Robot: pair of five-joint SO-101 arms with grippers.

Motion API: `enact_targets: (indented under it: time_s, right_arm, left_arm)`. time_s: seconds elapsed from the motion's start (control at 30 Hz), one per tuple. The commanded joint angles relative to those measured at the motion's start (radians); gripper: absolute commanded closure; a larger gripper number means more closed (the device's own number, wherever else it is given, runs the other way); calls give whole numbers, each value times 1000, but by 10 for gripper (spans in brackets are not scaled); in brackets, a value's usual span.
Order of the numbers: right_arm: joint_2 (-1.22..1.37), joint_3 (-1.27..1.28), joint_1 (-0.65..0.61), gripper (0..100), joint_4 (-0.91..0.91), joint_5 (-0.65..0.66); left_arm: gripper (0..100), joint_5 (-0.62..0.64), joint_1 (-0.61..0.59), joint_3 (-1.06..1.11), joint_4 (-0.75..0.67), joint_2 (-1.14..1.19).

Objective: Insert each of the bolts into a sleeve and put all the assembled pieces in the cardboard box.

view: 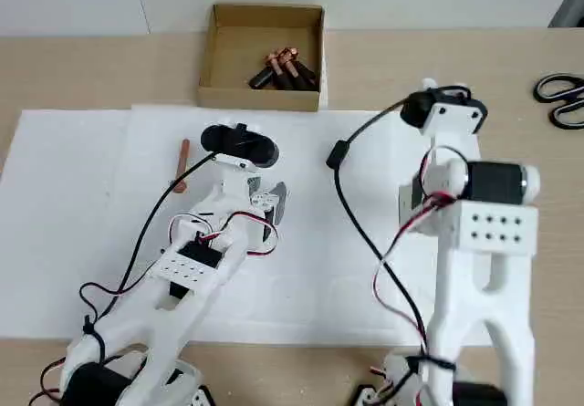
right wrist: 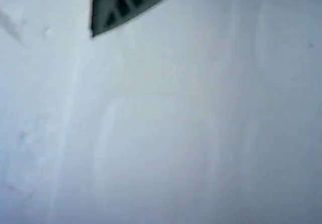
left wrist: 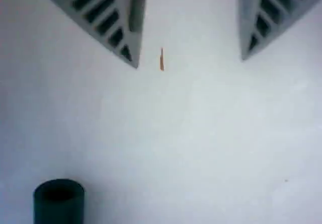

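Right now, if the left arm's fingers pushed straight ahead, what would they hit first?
Probably the white paper: the left fingers stand open, aimed at the sheet, though depth is hard to judge.

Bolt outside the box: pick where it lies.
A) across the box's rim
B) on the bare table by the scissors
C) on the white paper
C: the bolt lies flat on the white paper, short of the box and far from the scissors.
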Motion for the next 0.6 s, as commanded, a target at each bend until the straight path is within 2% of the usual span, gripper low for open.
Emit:
enact_targets:
  time_s: [0.0, 0.17, 0.37, 0.57]
  right_arm:
    - [-74, 25, -4, 742, 2, 9]
    - [-74, 44, 2, 740, -35, 9]
    - [-47, 92, -7, 742, -203, 5]
    - [214, -35, -59, 742, -298, -44]
  left_arm:
    - [874, 2, -8, -15, -26, -6]
    - [874, 2, -8, -15, -26, -6]
    - [874, 2, -8, -15, -26, -6]
    - [874, 2, -8, -15, -26, -6]
